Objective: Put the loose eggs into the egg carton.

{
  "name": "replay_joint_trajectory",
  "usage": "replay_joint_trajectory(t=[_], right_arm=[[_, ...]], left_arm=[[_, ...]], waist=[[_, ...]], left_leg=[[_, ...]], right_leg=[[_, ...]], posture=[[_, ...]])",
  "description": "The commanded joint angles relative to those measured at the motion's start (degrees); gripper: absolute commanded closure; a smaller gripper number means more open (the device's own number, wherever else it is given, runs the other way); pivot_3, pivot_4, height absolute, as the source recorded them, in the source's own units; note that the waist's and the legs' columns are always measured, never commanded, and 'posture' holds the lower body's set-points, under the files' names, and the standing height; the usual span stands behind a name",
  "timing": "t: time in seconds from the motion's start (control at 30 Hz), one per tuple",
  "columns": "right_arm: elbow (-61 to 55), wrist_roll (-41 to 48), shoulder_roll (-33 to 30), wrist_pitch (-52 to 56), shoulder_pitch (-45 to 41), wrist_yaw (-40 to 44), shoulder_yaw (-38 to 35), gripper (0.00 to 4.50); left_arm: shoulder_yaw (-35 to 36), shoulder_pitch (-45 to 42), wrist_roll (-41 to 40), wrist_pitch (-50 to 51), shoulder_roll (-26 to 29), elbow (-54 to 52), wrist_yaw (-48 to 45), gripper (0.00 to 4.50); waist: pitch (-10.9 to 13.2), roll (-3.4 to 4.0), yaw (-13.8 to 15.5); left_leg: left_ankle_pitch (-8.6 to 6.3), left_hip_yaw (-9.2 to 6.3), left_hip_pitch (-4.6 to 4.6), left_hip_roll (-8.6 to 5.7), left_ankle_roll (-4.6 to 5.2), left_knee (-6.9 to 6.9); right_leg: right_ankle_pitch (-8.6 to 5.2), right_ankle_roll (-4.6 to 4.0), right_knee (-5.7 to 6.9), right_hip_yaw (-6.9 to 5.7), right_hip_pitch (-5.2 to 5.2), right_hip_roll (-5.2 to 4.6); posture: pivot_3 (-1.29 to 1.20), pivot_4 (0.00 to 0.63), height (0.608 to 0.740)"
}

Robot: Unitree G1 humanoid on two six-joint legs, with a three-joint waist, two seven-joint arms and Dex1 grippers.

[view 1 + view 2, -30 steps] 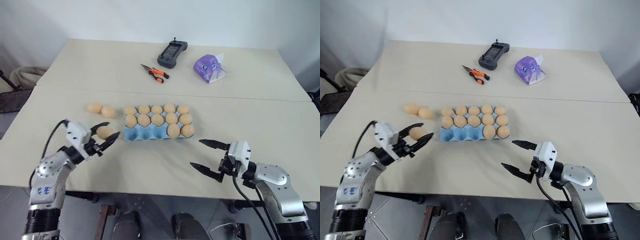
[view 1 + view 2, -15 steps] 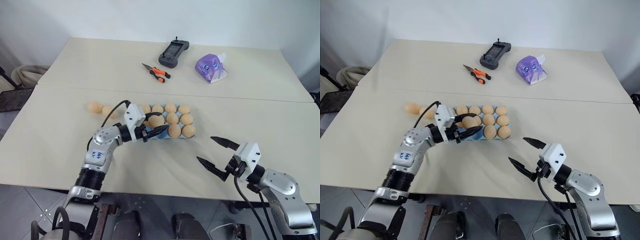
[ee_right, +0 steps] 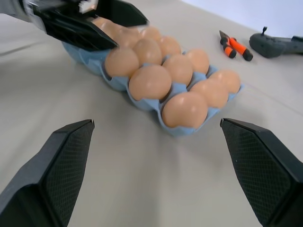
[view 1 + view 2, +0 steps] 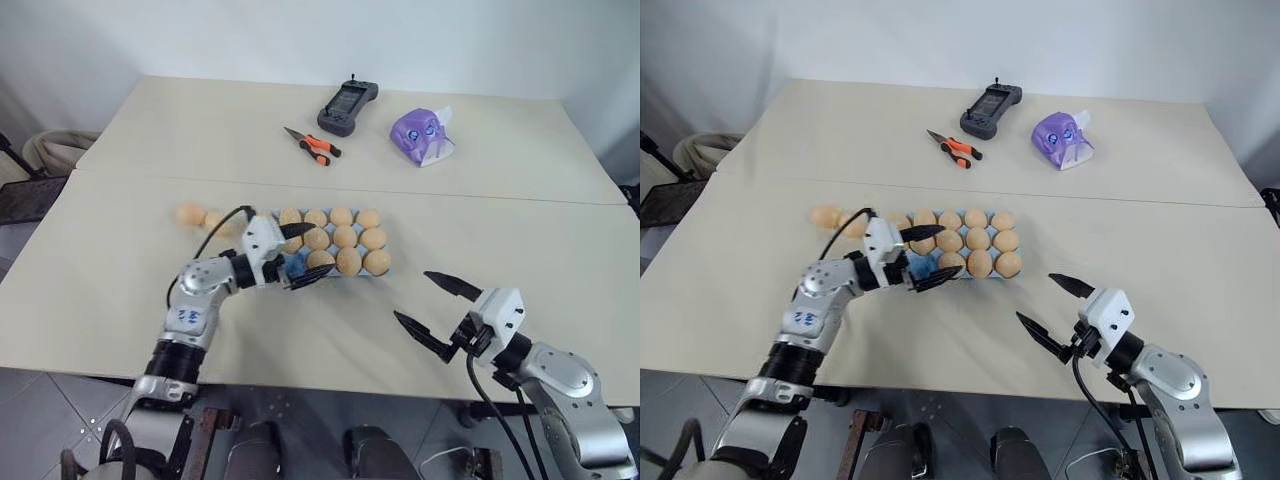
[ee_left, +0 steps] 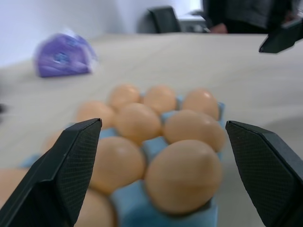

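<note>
The light blue egg carton [image 4: 296, 266] lies mid-table, and several tan eggs fill most of its cups. Two loose eggs [image 4: 190, 214] [image 4: 214, 220] rest on the table just left of it. My left gripper [image 4: 303, 254] is open over the carton's near left corner, its fingers either side of the cups there. An egg [image 4: 320, 260] sits free in the front row just beyond them. In the left wrist view, carton eggs [image 5: 182, 175] lie between the spread fingers. My right gripper [image 4: 416, 297] hovers open and empty, near the table's front edge to the right of the carton.
At the back of the table lie orange-handled pliers [image 4: 312, 146], a black handheld controller [image 4: 345, 108] and a purple pouch [image 4: 420, 137]. A seam [image 4: 120, 177] crosses the table behind the carton.
My left arm swung right from beside the carton to over it, carrying an egg. Its gripper has opened, and the egg now sits in a front-row cup. The right gripper barely moved.
</note>
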Motion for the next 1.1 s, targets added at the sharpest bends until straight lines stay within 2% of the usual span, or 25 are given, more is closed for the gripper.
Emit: replay_joint_trajectory(t=[0.03,0.13,0.3,0.4,0.53,0.67,0.77,0.97,1.1], right_arm=[[1.9,1.6,0.2,-0.9,-2.5,2.3,0.7,0.00],[5.3,2.1,0.9,-1.7,-6.6,4.5,2.1,0.00],[9.5,2.7,1.8,-3.4,-10.6,7.0,2.2,0.00],[11.7,2.3,1.9,-5.8,-11.5,8.7,2.0,0.00],[13.4,3.3,1.3,-6.4,-11.3,11.3,1.8,0.00],[13.6,4.5,0.8,-5.3,-11.0,13.1,1.6,0.00],[13.8,4.2,0.8,-4.9,-11.2,12.8,1.4,0.00],[13.6,3.7,1.1,-5.3,-10.7,12.1,1.3,0.00],[12.7,3.5,1.4,-5.6,-9.7,11.1,1.1,0.00]], left_arm=[[6.7,5.2,-2.8,-0.6,3.9,-6.8,1.9,0.03],[15.8,14.0,-4.4,0.3,6.1,-10.3,7.5,0.03],[25.6,25.3,-6.1,1.6,4.6,-14.4,16.0,0.03],[28.1,29.3,-5.9,2.5,3.2,-16.4,20.4,0.03],[26.7,31.0,-5.7,3.4,1.9,-19.0,22.3,0.03],[24.1,28.2,-4.8,6.5,1.5,-19.9,25.1,0.03],[20.9,22.1,-4.6,10.1,1.2,-18.4,27.3,0.03],[14.6,7.1,0.1,14.2,0.1,-7.5,31.6,0.03],[11.2,0.5,3.3,14.1,-1.1,-0.8,32.8,0.03]], waist=[[0.0,0.00,-0.2],[0.0,0.00,-0.9],[0.0,-0.01,-0.8],[0.0,-0.02,-0.5],[0.0,-0.04,-0.1],[0.0,-0.04,-0.1],[0.0,-0.04,0.0],[0.0,-0.03,0.5],[0.0,-0.03,0.5]], left_leg=[[0.01,-0.01,0.00,0.01,-0.01,-0.01],[0.02,-0.05,0.02,0.06,-0.01,-0.06],[0.01,-0.14,0.02,0.08,0.03,-0.05],[-0.03,-0.25,0.01,0.01,0.11,-0.05],[-0.03,-0.27,0.01,-0.07,0.15,-0.06],[-0.02,-0.26,0.04,-0.07,0.16,-0.09],[0.01,-0.30,0.04,-0.05,0.12,-0.12],[0.04,-0.21,0.03,-0.12,0.13,-0.06],[0.05,-0.11,0.00,-0.14,0.11,-0.03]], right_leg=[[0.00,0.00,0.00,0.00,0.00,-0.03],[0.00,0.00,-0.01,-0.04,0.03,-0.11],[0.00,0.00,-0.04,-0.10,0.07,-0.19],[0.00,0.00,-0.10,-0.22,0.14,-0.27],[0.01,0.01,-0.09,-0.26,0.20,-0.27],[0.04,0.00,-0.09,-0.24,0.21,-0.26],[0.04,-0.01,-0.08,-0.26,0.19,-0.20],[0.05,0.02,-0.09,-0.19,0.17,-0.14],[0.04,0.03,-0.09,-0.14,0.07,-0.05]], posture=[[0.00,0.150,0.740],[0.00,0.150,0.740],[0.00,0.150,0.740],[0.00,0.150,0.740],[0.00,0.150,0.740],[0.00,0.150,0.740],[0.00,0.150,0.740],[0.00,0.150,0.740],[0.00,0.150,0.740]])
